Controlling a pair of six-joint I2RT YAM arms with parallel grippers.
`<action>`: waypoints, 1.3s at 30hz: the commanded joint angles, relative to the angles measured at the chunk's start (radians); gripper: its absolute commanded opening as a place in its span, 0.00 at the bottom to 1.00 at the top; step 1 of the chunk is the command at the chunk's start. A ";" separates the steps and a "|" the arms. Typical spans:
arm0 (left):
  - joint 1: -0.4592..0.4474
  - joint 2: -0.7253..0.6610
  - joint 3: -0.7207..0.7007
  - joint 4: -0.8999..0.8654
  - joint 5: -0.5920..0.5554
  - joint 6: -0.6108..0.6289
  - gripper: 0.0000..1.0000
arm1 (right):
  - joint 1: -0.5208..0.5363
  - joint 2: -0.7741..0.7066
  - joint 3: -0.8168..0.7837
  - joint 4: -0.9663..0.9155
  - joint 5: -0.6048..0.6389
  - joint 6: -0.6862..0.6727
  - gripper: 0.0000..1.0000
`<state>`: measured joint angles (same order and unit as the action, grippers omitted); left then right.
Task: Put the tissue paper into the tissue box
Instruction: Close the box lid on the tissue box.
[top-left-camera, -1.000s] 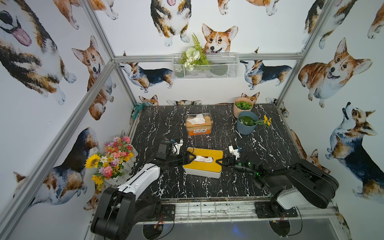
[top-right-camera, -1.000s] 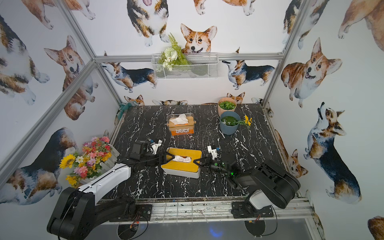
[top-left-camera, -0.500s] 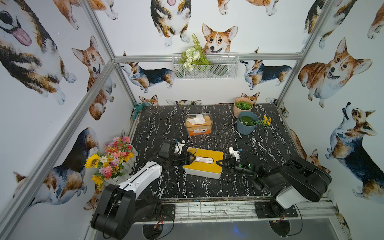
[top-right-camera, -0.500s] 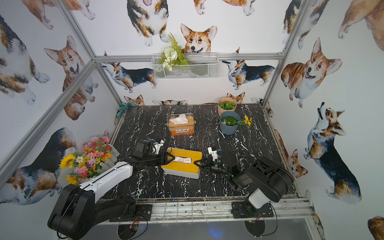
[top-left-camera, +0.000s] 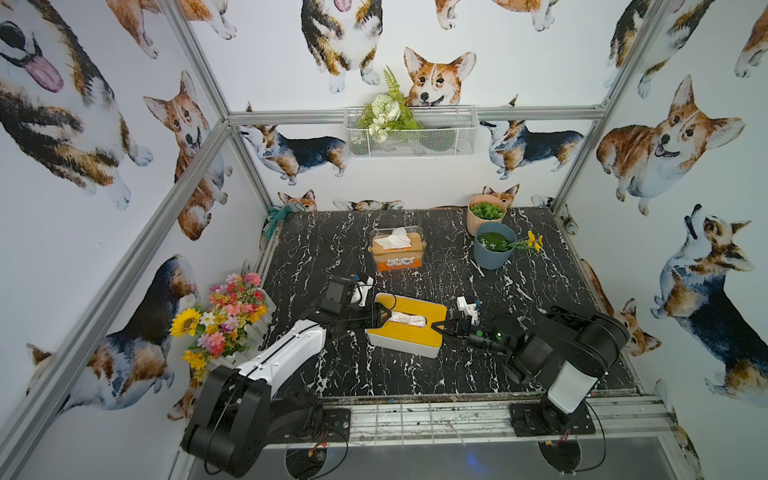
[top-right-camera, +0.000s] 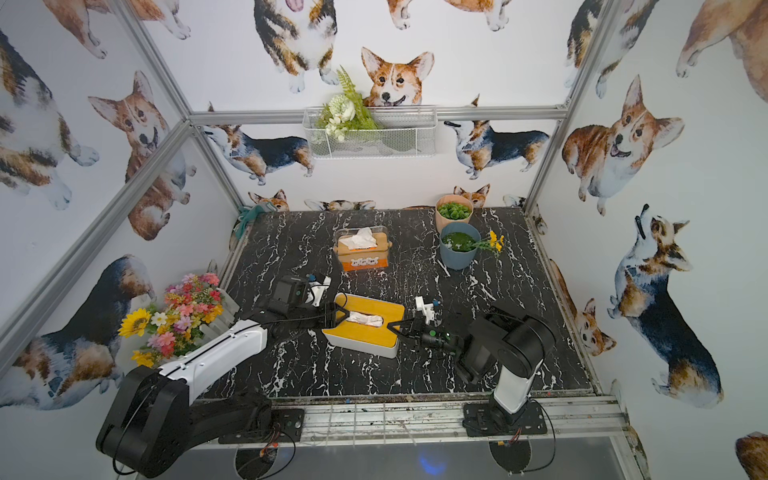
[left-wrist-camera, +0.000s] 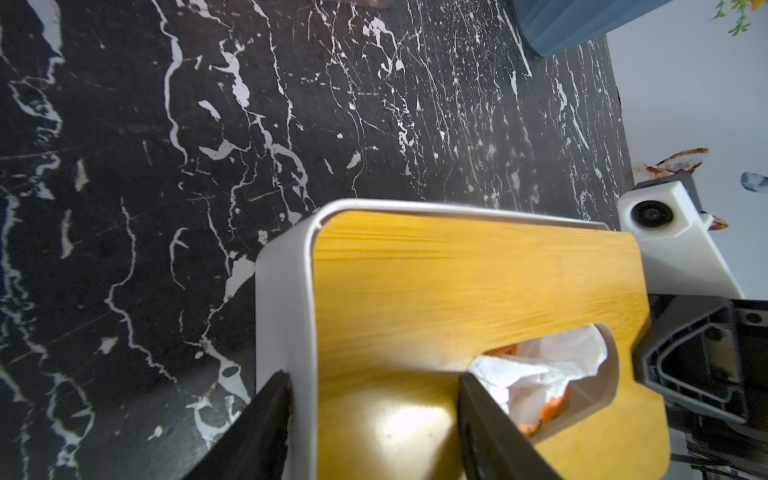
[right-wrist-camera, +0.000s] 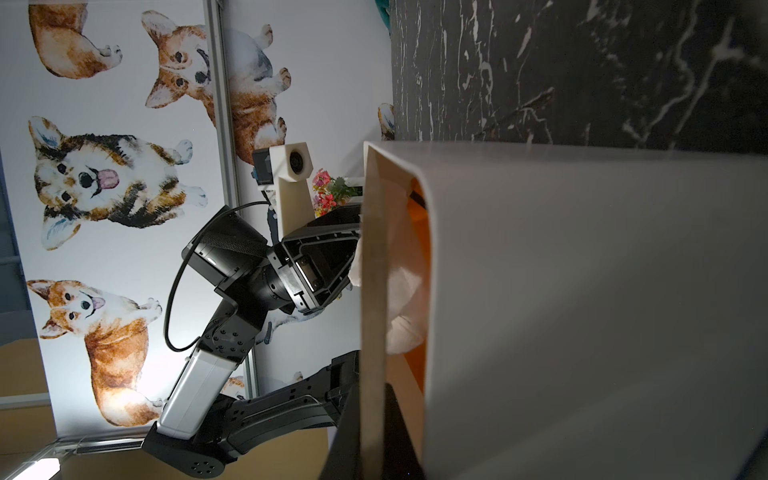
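- In both top views, the tissue box (top-left-camera: 399, 348) sits mid-table. The tissue paper (top-left-camera: 409, 319) is bunched in its slot, not fully in.
- Left wrist: the left gripper (left-wrist-camera: 372, 376) straddles the box's left end with its jaws apart, likely to steady it.
- Right wrist: the right gripper (right-wrist-camera: 372, 399) is clamped on the lid (right-wrist-camera: 370, 249), apparently propping a gap.

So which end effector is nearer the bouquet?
Left. The left end effector sits at the tissue box end facing the bouquet; the right end effector, at its far end.

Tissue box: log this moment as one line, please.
tissue paper: bunched in lid slot | left pincer: open, astride tissue box end | right pincer: shut on lid's opposite edge
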<state>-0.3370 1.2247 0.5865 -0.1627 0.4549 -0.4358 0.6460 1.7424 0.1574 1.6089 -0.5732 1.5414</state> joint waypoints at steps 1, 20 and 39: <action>-0.005 0.000 -0.004 -0.045 0.055 -0.035 0.47 | 0.007 0.032 -0.005 0.037 -0.050 0.051 0.02; -0.006 -0.014 -0.004 -0.056 0.001 -0.032 0.39 | 0.006 0.006 -0.004 -0.016 -0.054 0.030 0.29; -0.004 -0.042 0.007 -0.073 -0.045 -0.023 0.35 | -0.083 -0.377 0.031 -0.647 -0.085 -0.209 0.40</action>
<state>-0.3424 1.1828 0.5865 -0.1921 0.3962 -0.4309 0.5766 1.4063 0.1860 1.1542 -0.6540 1.4055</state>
